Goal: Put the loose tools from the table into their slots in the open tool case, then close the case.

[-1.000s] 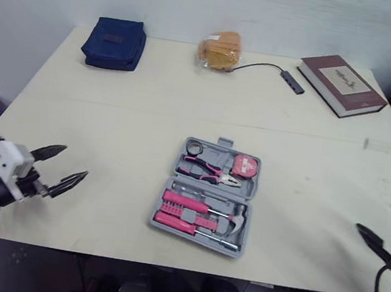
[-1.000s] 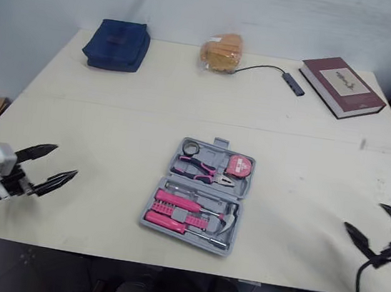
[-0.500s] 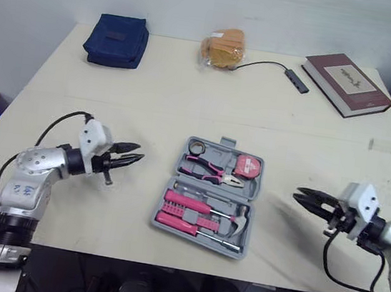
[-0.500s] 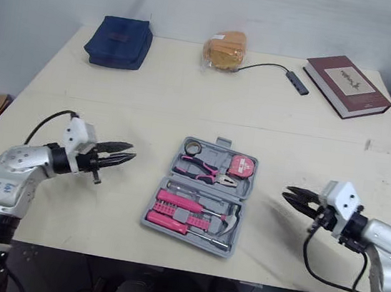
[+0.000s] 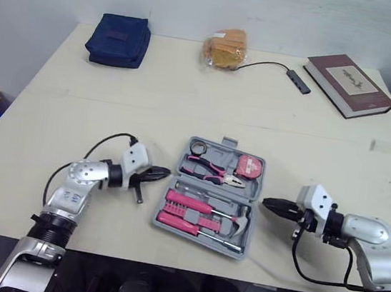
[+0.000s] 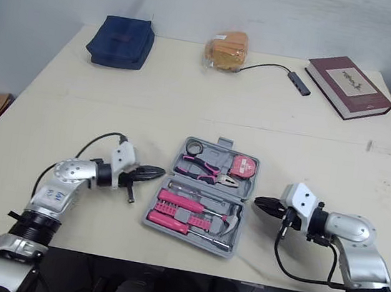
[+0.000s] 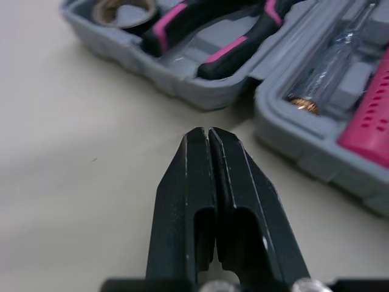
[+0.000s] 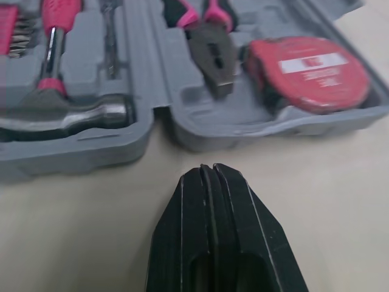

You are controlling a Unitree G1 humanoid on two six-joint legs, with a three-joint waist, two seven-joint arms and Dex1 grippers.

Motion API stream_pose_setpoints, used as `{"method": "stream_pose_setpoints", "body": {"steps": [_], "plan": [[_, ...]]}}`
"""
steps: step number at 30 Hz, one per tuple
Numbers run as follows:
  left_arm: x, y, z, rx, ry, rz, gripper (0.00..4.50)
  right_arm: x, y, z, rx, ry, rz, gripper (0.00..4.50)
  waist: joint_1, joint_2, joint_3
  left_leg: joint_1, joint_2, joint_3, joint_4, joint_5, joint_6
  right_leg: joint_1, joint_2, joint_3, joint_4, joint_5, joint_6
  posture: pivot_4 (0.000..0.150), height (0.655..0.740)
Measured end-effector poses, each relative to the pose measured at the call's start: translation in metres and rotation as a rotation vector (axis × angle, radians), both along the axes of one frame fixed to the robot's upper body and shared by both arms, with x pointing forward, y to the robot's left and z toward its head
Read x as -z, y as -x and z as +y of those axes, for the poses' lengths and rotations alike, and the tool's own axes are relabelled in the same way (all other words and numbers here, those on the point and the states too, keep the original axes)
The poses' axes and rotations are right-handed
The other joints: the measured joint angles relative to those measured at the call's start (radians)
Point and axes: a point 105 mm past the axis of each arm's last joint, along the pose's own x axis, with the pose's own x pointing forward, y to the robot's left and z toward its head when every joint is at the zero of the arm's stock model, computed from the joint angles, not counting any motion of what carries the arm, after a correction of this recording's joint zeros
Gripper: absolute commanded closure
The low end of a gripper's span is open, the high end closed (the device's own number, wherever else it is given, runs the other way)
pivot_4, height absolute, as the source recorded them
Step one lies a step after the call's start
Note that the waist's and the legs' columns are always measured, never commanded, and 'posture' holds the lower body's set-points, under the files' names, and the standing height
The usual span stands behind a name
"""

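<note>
Pale counter (image 5: 114, 106) holds the open tool case (image 5: 218, 151), tools seemingly slotted, between my left jaws and right jaws, both pressed together; I'd lift its far half evenly from both ends.

tool case (image 7: 182, 85) lies within the view's edges.
</note>
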Motion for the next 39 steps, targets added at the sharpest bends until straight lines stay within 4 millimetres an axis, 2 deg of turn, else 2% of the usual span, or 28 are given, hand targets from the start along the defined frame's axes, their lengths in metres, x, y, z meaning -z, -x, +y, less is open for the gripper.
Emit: {"method": "stream_pose_setpoints", "body": {"steps": [12, 17, 23, 29, 39], "plan": [[0.003, -0.001, -0.004, 0.000, 0.008, -0.005, 4.45, 0.007, -0.003, 0.019, -0.024, -0.003, 0.032, 4.50, -0.002, 0.000, 0.000, 0.000, 0.000, 0.000, 0.000, 0.000, 0.000, 0.000, 0.000, 0.000, 0.001, 0.000, 0.000, 0.150, 0.7400], [0.004, -0.001, 0.004, -0.039, 0.021, -0.006, 4.45, 0.005, -0.012, 0.027, -0.035, 0.009, 0.019, 4.50, -0.011, 0.000, 0.000, 0.001, 0.001, 0.000, 0.000, 0.000, 0.000, 0.000, 0.000, 0.001, 0.001, 0.000, 0.000, 0.150, 0.7400], [0.005, 0.010, 0.018, -0.145, 0.043, -0.005, 4.45, 0.002, -0.028, 0.040, -0.074, 0.022, -0.004, 4.50, -0.032, 0.000, 0.000, 0.002, 0.001, 0.000, 0.000, 0.000, 0.000, 0.000, 0.000, 0.001, 0.004, 0.000, 0.000, 0.150, 0.7400], [0.008, 0.021, 0.022, -0.180, 0.047, 0.020, 4.45, 0.000, -0.038, 0.044, -0.104, 0.025, -0.008, 4.50, -0.027, 0.000, 0.000, 0.002, 0.001, 0.000, 0.000, 0.000, 0.000, 0.000, -0.001, 0.001, 0.006, 0.000, 0.000, 0.150, 0.7400], [0.009, 0.020, 0.026, -0.229, 0.055, 0.014, 4.45, 0.001, -0.040, 0.046, -0.107, 0.014, 0.006, 4.50, -0.029, 0.000, 0.000, 0.003, 0.001, 0.000, 0.000, 0.001, -0.001, -0.001, -0.001, 0.002, 0.005, -0.001, -0.002, 0.150, 0.7400]]}}
